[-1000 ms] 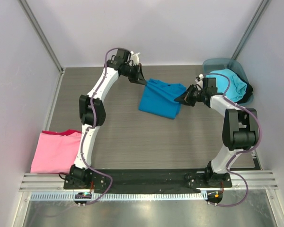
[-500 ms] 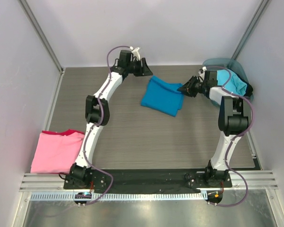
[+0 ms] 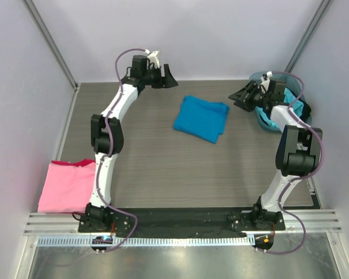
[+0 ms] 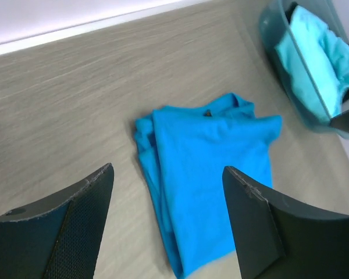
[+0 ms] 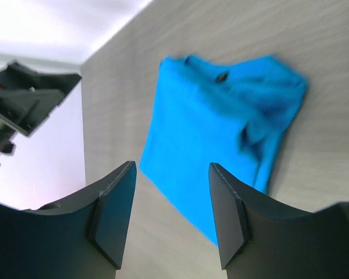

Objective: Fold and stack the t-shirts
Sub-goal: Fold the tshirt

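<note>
Grey table (image 3: 163,168): blue t-shirt (image 3: 200,119), teal tub (image 4: 274,20)

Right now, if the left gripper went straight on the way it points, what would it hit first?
The left gripper would probably meet the folded blue t-shirt first; depth is unclear, so possibly the table just short.

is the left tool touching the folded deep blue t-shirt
Apart. The top external view shows bare grey table between the left tool and the folded deep blue cloth t-shirt.
</note>
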